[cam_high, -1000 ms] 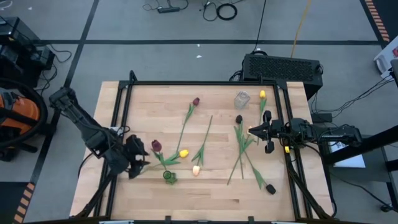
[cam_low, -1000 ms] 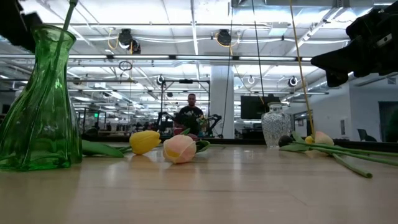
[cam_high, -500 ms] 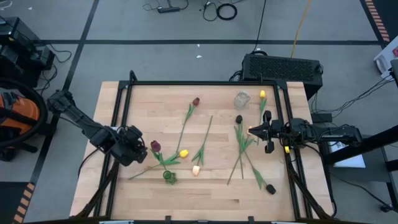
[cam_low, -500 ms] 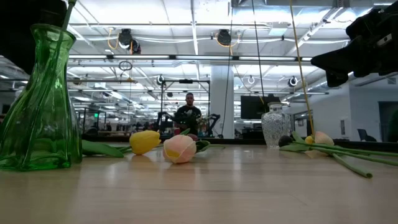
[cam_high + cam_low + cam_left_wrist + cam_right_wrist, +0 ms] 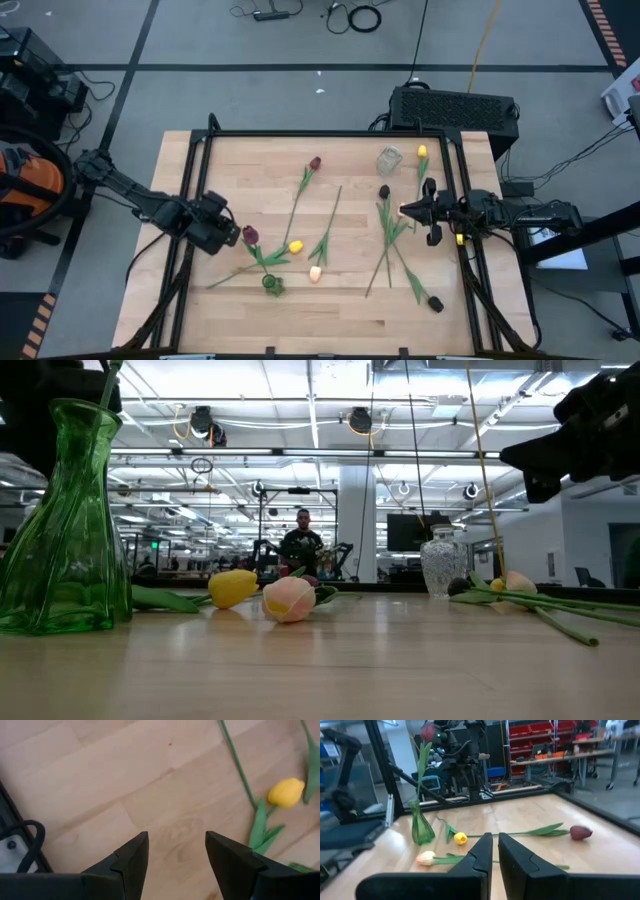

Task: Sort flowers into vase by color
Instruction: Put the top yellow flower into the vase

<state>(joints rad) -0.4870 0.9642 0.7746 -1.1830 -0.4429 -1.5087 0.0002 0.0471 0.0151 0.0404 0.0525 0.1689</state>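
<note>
A green glass vase (image 5: 272, 285) (image 5: 65, 530) stands near the table's near-left part. One dark red tulip (image 5: 250, 234) (image 5: 427, 731) stands in it by its stem. A yellow tulip (image 5: 295, 246) (image 5: 286, 792) and a peach one (image 5: 315, 273) lie beside the vase. A second dark red tulip (image 5: 315, 162) lies toward the far edge. My left gripper (image 5: 225, 232) (image 5: 175, 852) hovers open, left of the vase and above bare wood. My right gripper (image 5: 403, 211) (image 5: 493, 847) waits shut at the right side, over green stems (image 5: 390, 235).
A clear glass vase (image 5: 389, 160) (image 5: 443, 563) stands far right with a yellow tulip (image 5: 422, 152) beside it. Two near-black tulips (image 5: 383, 191) (image 5: 436, 304) lie on the right half. A black frame rail (image 5: 195, 170) edges the table. A person (image 5: 303, 540) shows in the room beyond.
My left gripper has moved away from the green vase toward the table's far edge, and a little to the right in the last half second. The dark red tulip stays standing in the vase. My right arm has kept still.
</note>
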